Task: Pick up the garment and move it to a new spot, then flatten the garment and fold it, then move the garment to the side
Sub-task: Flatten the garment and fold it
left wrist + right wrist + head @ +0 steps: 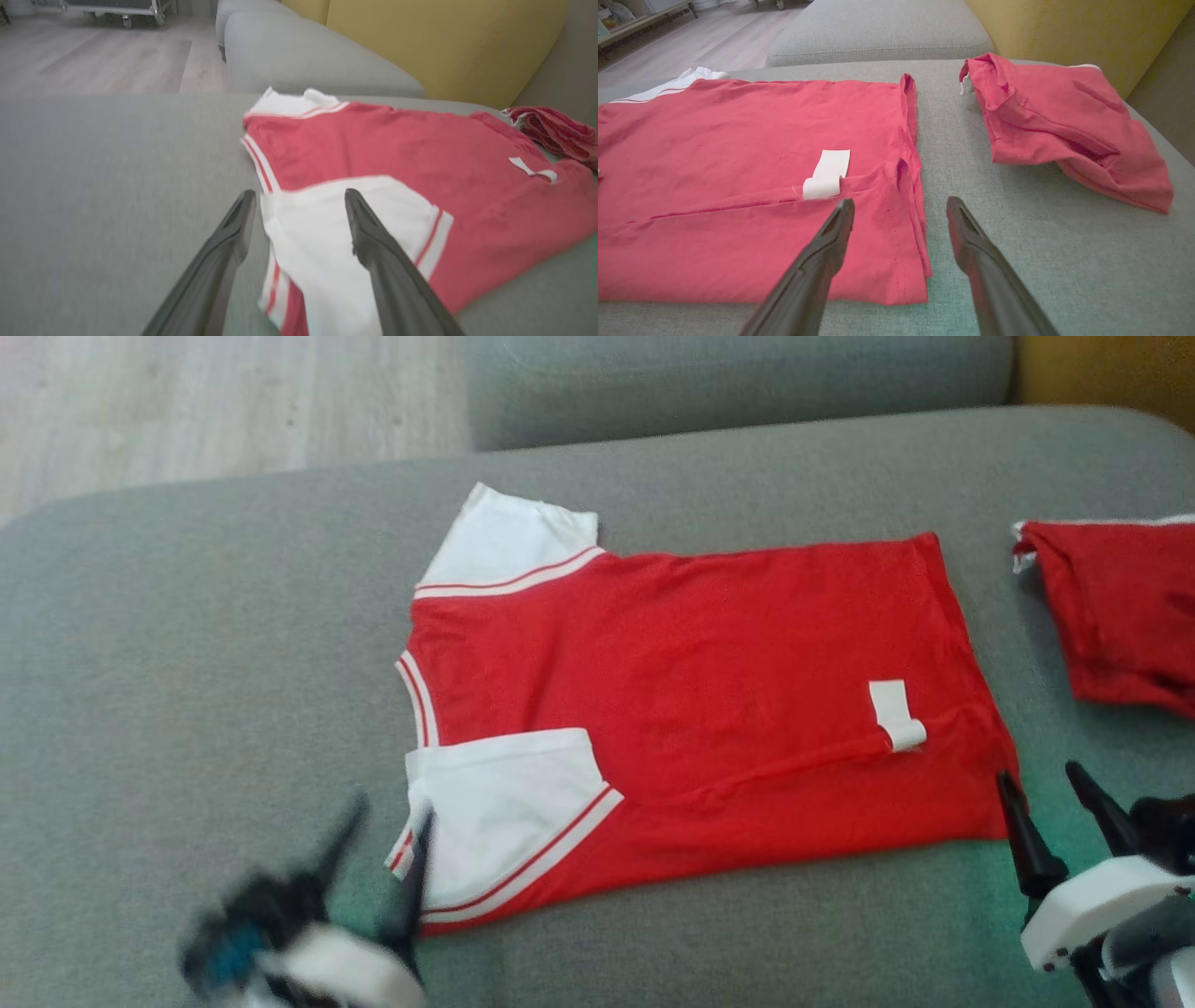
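The garment (700,663) is a red shirt with white, red-striped sleeves, lying spread flat on the grey cushion (187,663) with its collar to the left. A white tag (896,714) sticks out near its hem. My left gripper (392,807) hovers open at the near sleeve; in the left wrist view the left gripper (299,193) straddles the white sleeve (327,233) without holding it. My right gripper (1038,772) stands open at the near hem corner. The right wrist view shows the right gripper (900,200) spanning the hem edge (910,224), with the tag (827,173) just ahead.
A second red garment (1120,607) lies folded at the cushion's right end, also seen as a red bundle (1064,126) beyond my right fingers. Another grey cushion (728,383) sits behind, a yellow backrest (444,42) to the right, and wooden floor (187,401) at far left.
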`<state>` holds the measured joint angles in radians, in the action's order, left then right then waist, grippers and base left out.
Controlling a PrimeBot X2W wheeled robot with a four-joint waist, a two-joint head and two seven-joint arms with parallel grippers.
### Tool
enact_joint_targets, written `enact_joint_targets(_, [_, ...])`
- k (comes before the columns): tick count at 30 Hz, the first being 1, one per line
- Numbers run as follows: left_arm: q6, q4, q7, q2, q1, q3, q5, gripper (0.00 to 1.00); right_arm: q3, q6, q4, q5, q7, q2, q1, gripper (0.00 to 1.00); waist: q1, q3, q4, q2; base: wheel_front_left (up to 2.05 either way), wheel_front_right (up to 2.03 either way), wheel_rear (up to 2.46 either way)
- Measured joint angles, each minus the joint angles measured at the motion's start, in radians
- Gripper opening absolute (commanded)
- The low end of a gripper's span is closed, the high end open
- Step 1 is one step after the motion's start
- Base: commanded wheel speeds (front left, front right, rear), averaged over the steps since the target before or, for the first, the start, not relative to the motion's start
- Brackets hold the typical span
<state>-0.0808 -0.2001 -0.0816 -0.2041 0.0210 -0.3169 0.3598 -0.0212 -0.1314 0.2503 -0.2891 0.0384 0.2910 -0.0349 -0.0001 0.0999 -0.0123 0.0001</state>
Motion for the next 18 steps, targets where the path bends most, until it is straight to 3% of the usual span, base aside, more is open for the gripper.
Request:
enact_joint_targets(4, [-0.02,0.056,0.14,-0.068,-0.178,0.017,0.013,1.0,0.0,0.0,-0.046,0.001,-0.002,-0.002,0.003,1.0,0.0002,0.039,-0.016,0.0,0.0,0.0,0.0])
enact_joint_targets(9, [-0.044,0.009,0.327,-0.13,-0.475,-0.018,0.108,1.0,-0.021,0.0,-0.088,0.009,0.002,-0.005,0.033,1.0,0.0003,0.108,-0.036,0.0,0.0,0.0,0.0])
enact_joint_targets(10, [-0.044,0.009,0.327,-0.13,-0.475,-0.018,0.108,1.0,-0.021,0.0,-0.088,0.009,0.002,-0.005,0.033,1.0,0.0003,0.108,-0.036,0.0,0.0,0.0,0.0])
enact_joint_targets(18, [-0.051,-0.207,0.585,-0.206,-0.846,-0.198,0.337,1.0,-0.054,0.0,-0.113,0.011,0.006,0.005,0.155,1.0,0.0004,0.235,-0.081,-0.0001,0.0,0.0,0.0])
